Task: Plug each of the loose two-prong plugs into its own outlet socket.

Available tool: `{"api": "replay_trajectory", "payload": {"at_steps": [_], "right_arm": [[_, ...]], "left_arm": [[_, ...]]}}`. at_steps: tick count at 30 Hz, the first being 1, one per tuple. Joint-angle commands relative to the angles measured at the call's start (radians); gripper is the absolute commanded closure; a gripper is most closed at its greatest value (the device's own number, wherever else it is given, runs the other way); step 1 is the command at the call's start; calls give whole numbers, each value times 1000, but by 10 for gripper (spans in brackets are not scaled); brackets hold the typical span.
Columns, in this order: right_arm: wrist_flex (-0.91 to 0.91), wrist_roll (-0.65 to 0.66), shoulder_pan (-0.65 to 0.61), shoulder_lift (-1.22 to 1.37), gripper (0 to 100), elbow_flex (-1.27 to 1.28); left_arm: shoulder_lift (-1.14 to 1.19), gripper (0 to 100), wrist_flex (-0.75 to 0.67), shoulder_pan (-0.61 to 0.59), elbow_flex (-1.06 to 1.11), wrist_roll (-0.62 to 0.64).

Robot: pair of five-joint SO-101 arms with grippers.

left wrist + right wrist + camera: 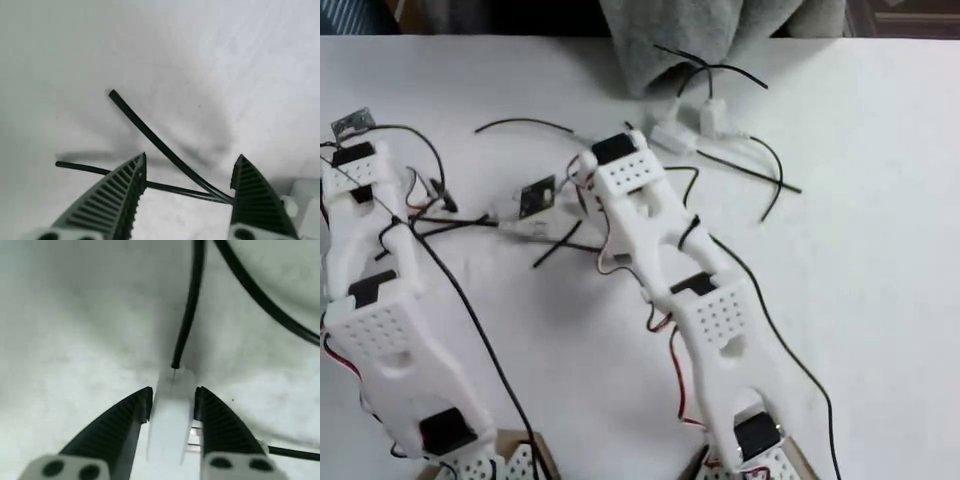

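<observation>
My right gripper (174, 389) is shut on a white two-prong plug (170, 425). A black wire (189, 315) leaves the plug's far end, and another plug's metal prongs (194, 436) show beside one finger. My left gripper (191, 157) stands open just above the table, with two thin black wires (165, 150) crossing between its fingers and nothing held. A white block (306, 205) sits just outside one of those fingers. In the high view, two white plug or socket pieces (670, 135) (712, 118) with black leads lie at the far middle, beyond the right arm (650, 230).
A grey cloth (720, 40) hangs over the table's far edge. Another white piece (520, 226) with black wires lies between the arms. The left arm (370, 260) lies along the table's left side. Loose black leads (770, 180) trail to the right.
</observation>
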Motion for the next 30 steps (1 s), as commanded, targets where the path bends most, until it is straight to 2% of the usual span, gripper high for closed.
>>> {"api": "replay_trajectory", "payload": {"at_steps": [1,10,15,22,30], "right_arm": [[4,-54,-7,-13,983,-51],[-87,-75,-15,-22,982,-61],[-76,-158,-19,-36,982,-230],[8,-204,-12,-127,982,-523],[12,-278,2,-311,982,-555]], "left_arm": [[-21,729,-15,12,-15,0],[-12,729,-31,12,-15,0],[-10,729,-31,13,-15,0],[-10,729,-31,13,-15,0],[-10,729,-31,13,-15,0]]}}
